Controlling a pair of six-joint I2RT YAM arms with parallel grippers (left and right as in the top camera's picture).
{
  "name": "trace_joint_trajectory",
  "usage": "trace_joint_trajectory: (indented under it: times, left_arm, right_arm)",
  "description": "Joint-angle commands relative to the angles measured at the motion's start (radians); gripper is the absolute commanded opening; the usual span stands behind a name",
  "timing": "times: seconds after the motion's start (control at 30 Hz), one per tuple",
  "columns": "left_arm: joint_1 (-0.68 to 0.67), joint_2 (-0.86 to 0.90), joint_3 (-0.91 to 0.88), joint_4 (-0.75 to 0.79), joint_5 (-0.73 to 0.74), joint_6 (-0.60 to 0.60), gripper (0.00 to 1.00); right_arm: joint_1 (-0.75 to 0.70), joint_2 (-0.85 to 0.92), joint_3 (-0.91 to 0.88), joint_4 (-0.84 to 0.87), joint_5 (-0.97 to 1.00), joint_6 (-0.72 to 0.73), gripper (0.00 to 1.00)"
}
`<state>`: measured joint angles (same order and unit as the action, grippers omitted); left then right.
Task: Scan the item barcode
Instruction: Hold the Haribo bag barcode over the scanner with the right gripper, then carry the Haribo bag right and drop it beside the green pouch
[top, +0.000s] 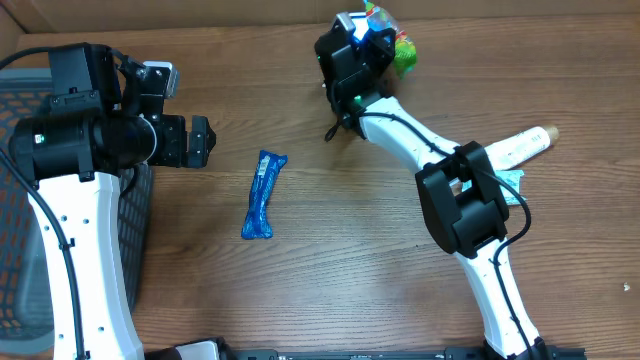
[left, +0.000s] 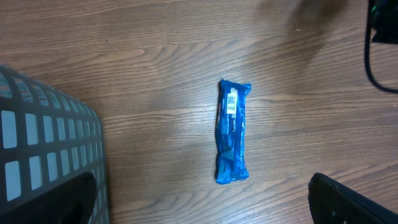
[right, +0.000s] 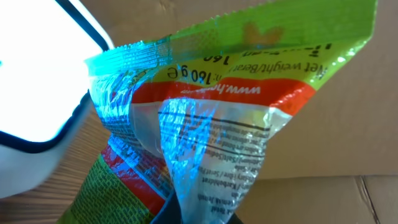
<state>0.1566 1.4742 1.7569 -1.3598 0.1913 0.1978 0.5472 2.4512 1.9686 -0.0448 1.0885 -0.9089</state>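
R claw (top: 372, 32) pinches green bag (right: 217, 106) aloft, printed side out, prob. for scanning; L claw (top: 205, 140) wide, well left of bag.

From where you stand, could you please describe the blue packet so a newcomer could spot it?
From the grey basket at the left edge of the table, look right past the left hand: the blue packet lies alone on bare wood. It is slim, shiny blue, unlike the green bag.
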Motion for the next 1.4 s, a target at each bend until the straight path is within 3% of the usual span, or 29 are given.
trace_joint_trajectory:
  times: [0.0, 0.37, 0.53, 0.67, 0.77, 0.97, 1.07, 1.2, 1.37]
  left_arm:
    - [0.001, 0.004, 0.006, 0.003, 0.008, 0.005, 1.00]
    - [0.001, 0.004, 0.006, 0.003, 0.008, 0.005, 1.00]
    - [0.001, 0.005, 0.006, 0.003, 0.008, 0.005, 1.00]
    - [0.001, 0.005, 0.006, 0.003, 0.008, 0.005, 1.00]
    - [0.001, 0.005, 0.006, 0.003, 0.008, 0.005, 1.00]
    - [0.001, 0.005, 0.006, 0.003, 0.008, 0.005, 1.00]
    - [0.001, 0.005, 0.006, 0.003, 0.008, 0.005, 1.00]
    - [0.001, 0.005, 0.006, 0.003, 0.008, 0.005, 1.00]
    - [0.001, 0.005, 0.006, 0.003, 0.008, 0.005, 1.00]
  right_arm:
    - [0.050, -0.003, -0.006, 0.014, 0.033, 0.012, 0.04]
    - [0.194, -0.012, -0.006, 0.090, 0.092, 0.025, 0.04]
    - [0.259, -0.079, -0.006, 0.062, 0.116, 0.157, 0.04]
    - [0.283, -0.200, -0.006, -0.233, 0.031, 0.412, 0.04]
    - [0.264, -0.315, -0.006, -0.569, -0.256, 0.661, 0.04]
    - [0.125, -0.527, -0.006, -0.870, -0.681, 0.971, 0.04]
    - [-0.035, -0.642, -0.006, -1.038, -0.893, 1.141, 0.04]
    - [-0.268, -0.686, -0.006, -1.215, -1.102, 1.179, 0.04]
    - [-0.519, -0.676, -0.048, -1.298, -1.173, 1.168, 0.04]
